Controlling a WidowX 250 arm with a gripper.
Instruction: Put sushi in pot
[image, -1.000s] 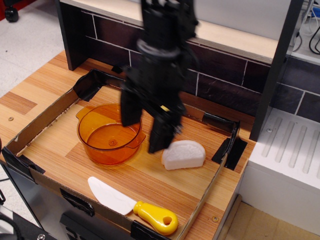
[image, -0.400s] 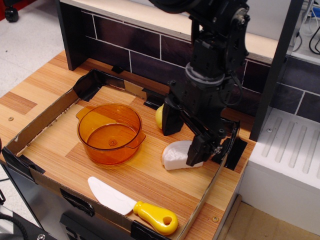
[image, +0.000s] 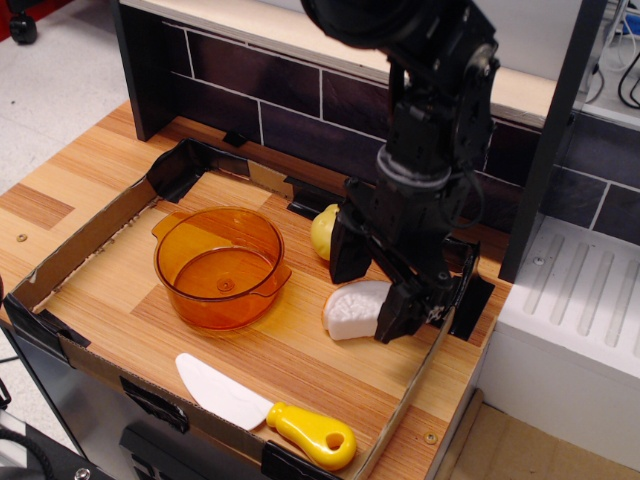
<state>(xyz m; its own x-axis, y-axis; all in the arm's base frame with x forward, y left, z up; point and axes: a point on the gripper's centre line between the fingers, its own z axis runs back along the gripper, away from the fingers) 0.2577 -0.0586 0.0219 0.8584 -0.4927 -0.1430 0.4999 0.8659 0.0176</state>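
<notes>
The white half-moon sushi lies on the wooden tray floor at the right. My black gripper is open and hangs over it, one finger behind it and the other at its right end, which it hides. The fingers do not appear closed on the sushi. The translucent orange pot stands empty to the left, about a hand's width from the sushi.
A yellow-green potato sits behind the gripper's left finger. A white-bladed knife with a yellow handle lies at the front edge. The low cardboard tray wall rings the area. A dark tiled backsplash stands behind.
The gripper swung from over the pot to the right, then lowered slightly around the sushi. The potato is uncovered. The sushi and the pot have not moved.
</notes>
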